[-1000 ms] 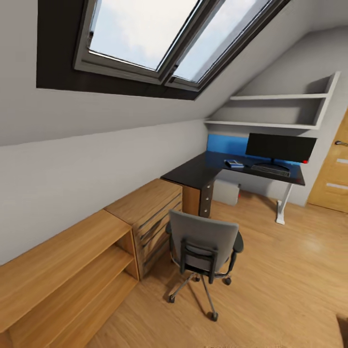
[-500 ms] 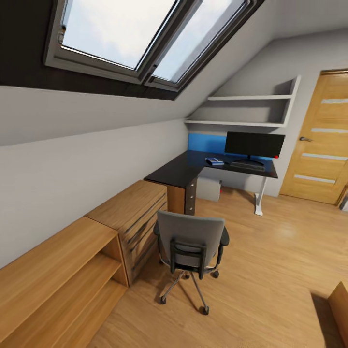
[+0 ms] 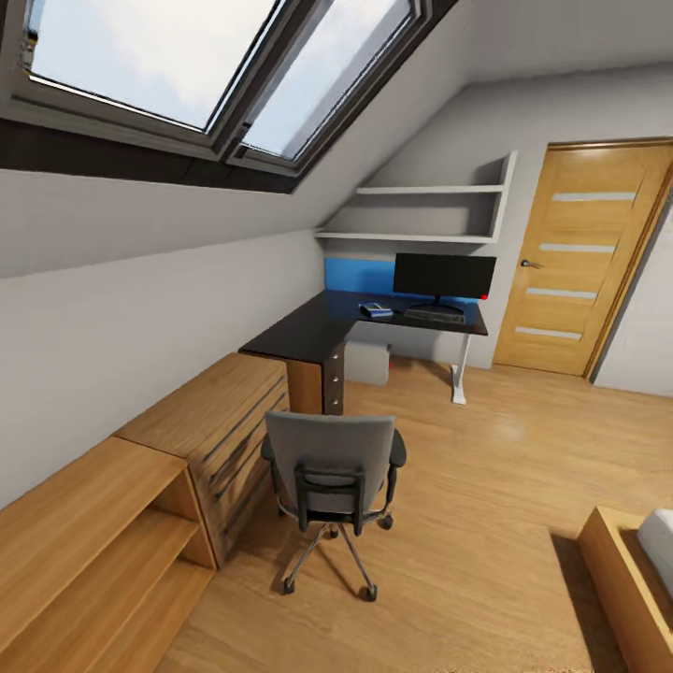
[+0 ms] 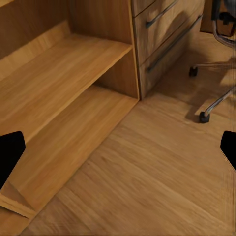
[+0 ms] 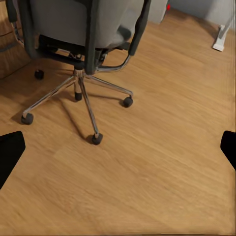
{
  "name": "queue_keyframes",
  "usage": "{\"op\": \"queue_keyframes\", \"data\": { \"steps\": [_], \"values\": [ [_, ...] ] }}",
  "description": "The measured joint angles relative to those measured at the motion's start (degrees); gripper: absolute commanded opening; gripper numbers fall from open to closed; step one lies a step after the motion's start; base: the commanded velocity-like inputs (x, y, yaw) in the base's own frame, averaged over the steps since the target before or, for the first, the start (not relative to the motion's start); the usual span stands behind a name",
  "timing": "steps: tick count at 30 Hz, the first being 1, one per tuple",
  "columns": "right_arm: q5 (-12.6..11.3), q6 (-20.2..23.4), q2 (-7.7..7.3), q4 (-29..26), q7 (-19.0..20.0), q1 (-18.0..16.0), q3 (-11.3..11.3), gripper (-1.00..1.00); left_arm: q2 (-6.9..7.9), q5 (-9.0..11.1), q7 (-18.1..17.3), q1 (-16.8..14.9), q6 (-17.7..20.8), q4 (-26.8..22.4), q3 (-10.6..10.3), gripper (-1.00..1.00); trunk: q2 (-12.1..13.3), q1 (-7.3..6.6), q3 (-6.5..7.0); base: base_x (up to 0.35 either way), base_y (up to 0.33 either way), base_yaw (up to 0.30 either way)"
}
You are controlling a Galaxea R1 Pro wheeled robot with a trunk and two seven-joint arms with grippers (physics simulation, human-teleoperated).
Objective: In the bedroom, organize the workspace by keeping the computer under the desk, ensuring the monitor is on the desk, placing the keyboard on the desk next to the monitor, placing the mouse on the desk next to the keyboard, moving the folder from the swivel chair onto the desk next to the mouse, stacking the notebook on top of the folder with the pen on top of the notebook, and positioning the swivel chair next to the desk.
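Note:
The swivel chair stands on the floor with its grey back toward me, beside the oak drawers and well short of the desk. Its chrome base also appears in the right wrist view. On the desk's far wing the monitor stands upright, the keyboard lies in front of it, and the blue folder lies left of the keyboard. The pale computer sits under the desk. Mouse, notebook and pen are too small to make out. Left gripper and right gripper are open and empty above the floor.
A light oak chest of drawers and a low open shelf unit line the left wall under the sloped ceiling. A wooden door is at the back right. A bed corner juts in at the lower right.
The camera has swung to the right, so the whole picture slid left; the door and the bed corner came into view. Chair and desk items keep their places in the room.

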Motion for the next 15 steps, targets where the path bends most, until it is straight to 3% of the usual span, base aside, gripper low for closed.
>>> {"op": "queue_keyframes", "data": {
  "steps": [11, 15],
  "values": [
    [0.0, -0.02, 0.0, 0.0, -0.02, 0.0, 0.06, 1.0, 0.0, 0.02, 0.06, 0.0, 0.0, -0.01, -0.03, 1.0, 0.0, -0.02, 0.0, 0.222, 0.116, -0.286],
    [0.0, -0.03, 0.0, 0.0, -0.02, 0.0, 0.04, 1.0, 0.0, 0.01, 0.03, 0.0, 0.0, 0.03, 0.0, 1.0, 0.0, 0.0, 0.0, 0.106, 0.053, -0.286]
  ]
}}
